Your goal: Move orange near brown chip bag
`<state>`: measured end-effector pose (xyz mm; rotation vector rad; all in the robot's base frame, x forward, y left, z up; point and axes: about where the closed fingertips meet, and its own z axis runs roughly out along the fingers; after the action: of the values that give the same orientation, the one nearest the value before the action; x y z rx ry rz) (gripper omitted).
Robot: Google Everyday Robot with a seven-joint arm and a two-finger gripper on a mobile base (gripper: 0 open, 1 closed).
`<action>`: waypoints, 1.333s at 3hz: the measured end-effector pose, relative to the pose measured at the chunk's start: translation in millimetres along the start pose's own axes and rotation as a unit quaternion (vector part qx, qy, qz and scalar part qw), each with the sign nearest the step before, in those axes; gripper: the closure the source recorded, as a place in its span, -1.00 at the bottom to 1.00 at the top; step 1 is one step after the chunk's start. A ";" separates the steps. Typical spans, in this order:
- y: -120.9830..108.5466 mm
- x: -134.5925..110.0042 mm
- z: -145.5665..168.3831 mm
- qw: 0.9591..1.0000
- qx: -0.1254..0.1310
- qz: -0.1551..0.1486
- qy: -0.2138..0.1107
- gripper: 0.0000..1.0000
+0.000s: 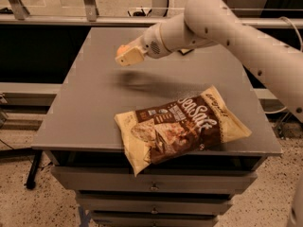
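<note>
so on the left side of the tabletop the gripper is hanging up in the air, well clear of the surface; its pale fingers are clamped around the orange, and only a small bit of the fruit peeks out at the top-left of the tip; right below and a touch to the right there's a blurry dark shadow on the grey top; further right, near the front edge, the brown chip bag lies flat and angled, one corner hanging over the edge above the drawers; orange and bag are apart, the orange up and to the left of it; the arm comes in from the right, bends at a big rounded joint near the top, then slopes down-left to the wrist
</note>
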<state>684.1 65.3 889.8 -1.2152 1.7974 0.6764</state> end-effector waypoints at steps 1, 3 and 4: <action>18.0 22.0 -38.7 1.000 -0.022 -0.007 -0.012 1.00; 24.4 26.6 -32.8 0.999 -0.043 -0.021 0.001 1.00; 40.8 35.9 -32.8 0.996 -0.081 -0.018 0.032 1.00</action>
<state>628.9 38.1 874.2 -1.3872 1.7958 0.7834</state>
